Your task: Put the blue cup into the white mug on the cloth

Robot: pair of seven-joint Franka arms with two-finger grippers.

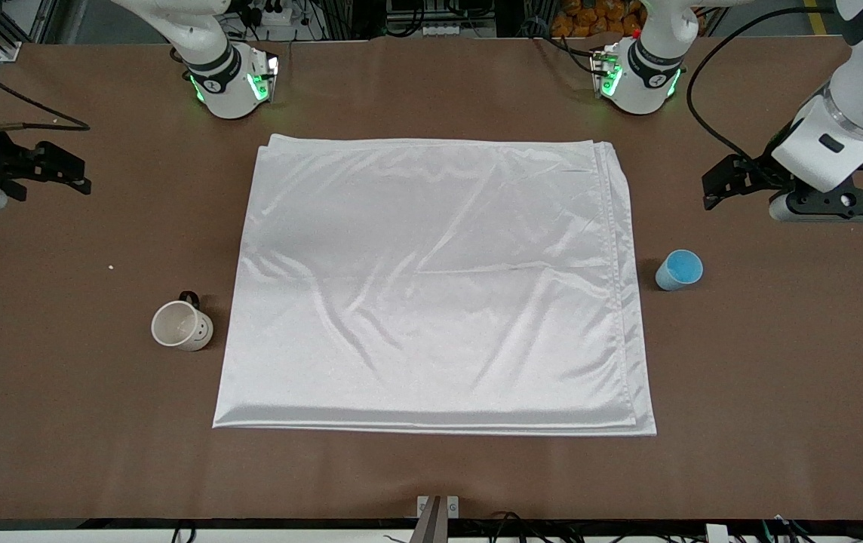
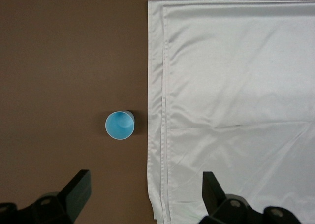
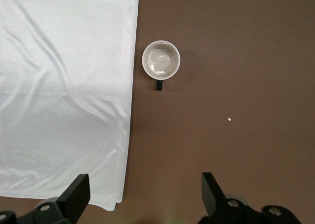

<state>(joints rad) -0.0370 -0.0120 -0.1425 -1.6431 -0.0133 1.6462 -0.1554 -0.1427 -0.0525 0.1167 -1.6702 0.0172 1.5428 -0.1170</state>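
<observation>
The white cloth (image 1: 431, 286) lies flat in the middle of the brown table. The blue cup (image 1: 679, 270) stands upright on bare table just off the cloth's edge toward the left arm's end; it also shows in the left wrist view (image 2: 120, 125). The white mug (image 1: 181, 325) stands upright on bare table just off the cloth's edge toward the right arm's end, dark handle pointing toward the robots; it shows in the right wrist view (image 3: 161, 60). My left gripper (image 1: 714, 188) hangs open and empty over the table near the cup. My right gripper (image 1: 81, 175) hangs open and empty over the table's right-arm end.
The two robot bases (image 1: 231, 83) (image 1: 639, 79) stand along the table's edge by the robots, with cables around them. A tiny white crumb (image 1: 110, 266) lies on the table near the mug. A small metal bracket (image 1: 437, 509) sits at the table's front edge.
</observation>
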